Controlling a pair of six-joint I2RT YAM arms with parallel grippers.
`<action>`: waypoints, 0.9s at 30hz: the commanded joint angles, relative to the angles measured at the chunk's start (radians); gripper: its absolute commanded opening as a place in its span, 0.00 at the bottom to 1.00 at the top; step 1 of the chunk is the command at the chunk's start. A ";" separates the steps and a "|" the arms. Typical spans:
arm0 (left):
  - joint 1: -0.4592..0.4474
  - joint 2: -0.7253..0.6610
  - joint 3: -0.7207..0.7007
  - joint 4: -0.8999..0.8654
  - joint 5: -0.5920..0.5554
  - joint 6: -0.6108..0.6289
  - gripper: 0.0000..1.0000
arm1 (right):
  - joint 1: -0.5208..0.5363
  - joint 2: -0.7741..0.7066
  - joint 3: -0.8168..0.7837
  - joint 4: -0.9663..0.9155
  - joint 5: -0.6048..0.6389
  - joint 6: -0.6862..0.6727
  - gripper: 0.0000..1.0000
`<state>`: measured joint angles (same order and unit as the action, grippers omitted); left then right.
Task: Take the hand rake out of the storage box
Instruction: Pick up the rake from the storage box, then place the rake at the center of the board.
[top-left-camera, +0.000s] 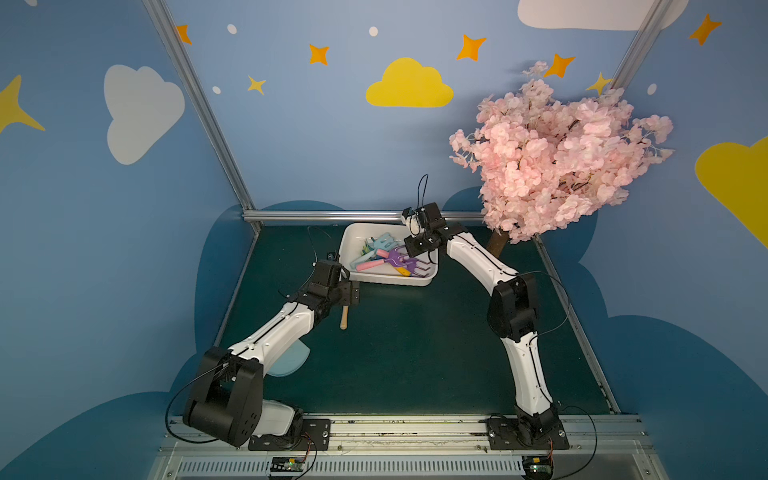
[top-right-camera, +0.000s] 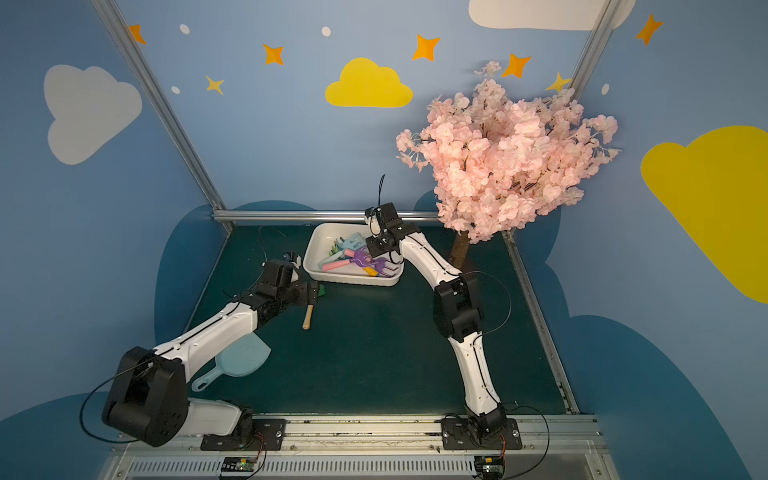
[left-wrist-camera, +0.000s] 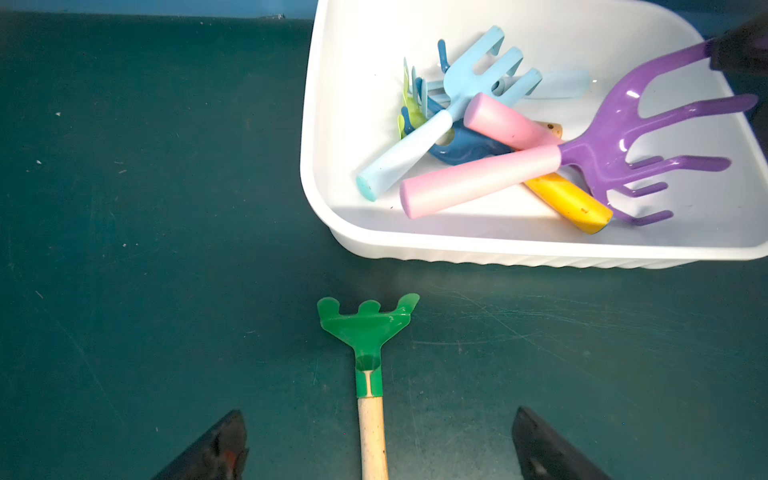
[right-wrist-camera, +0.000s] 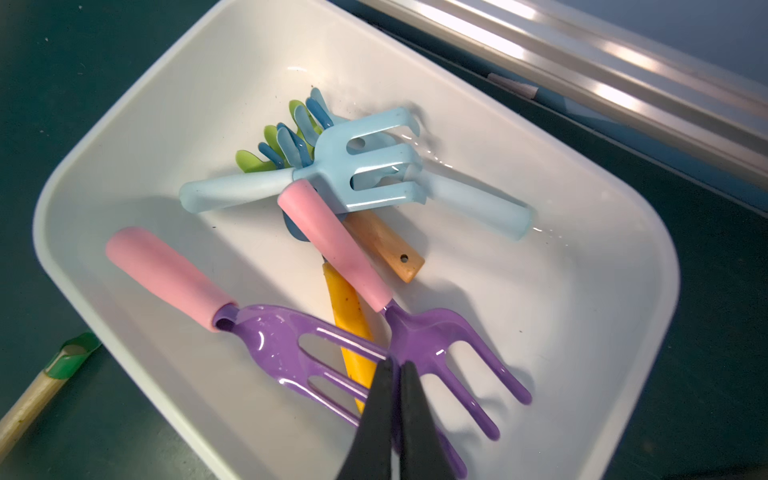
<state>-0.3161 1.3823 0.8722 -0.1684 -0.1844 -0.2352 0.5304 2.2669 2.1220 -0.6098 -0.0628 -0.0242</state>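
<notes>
Note right tool (right-wrist-camera: 398, 365) pressed together on one tine of the purple hand rake (right-wrist-camera: 270, 336), lying in the storage box (right-wrist-camera: 166, 104) at the far side of the surface (top-left-camera: 415, 353). Note left tool (left-wrist-camera: 378, 413) spread. Expect slip or swivel on the glossy tine; expect snagging against the second purple rake (right-wrist-camera: 419, 336) alongside.

— Left arm (top-left-camera: 274, 332)?
— Stretched low and forward; the left gripper (left-wrist-camera: 378, 415) has its fingers spread wide.
— Right arm (top-left-camera: 478, 257)?
— Elbow raised, wrist tipped down; the right gripper (right-wrist-camera: 397, 365) has its fingers pressed together.
</notes>
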 joint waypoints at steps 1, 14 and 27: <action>0.003 -0.059 0.020 -0.004 0.001 0.005 1.00 | -0.011 -0.104 -0.060 0.012 -0.011 -0.001 0.00; 0.004 -0.153 -0.020 0.129 0.116 0.056 1.00 | -0.069 -0.364 -0.373 0.005 -0.166 0.038 0.00; -0.011 -0.128 -0.099 0.248 0.387 0.090 1.00 | -0.036 -0.411 -0.670 -0.111 -0.339 -0.156 0.00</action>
<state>-0.3172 1.2453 0.7948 0.0296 0.0891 -0.1642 0.4698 1.8202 1.4452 -0.6819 -0.4114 -0.1123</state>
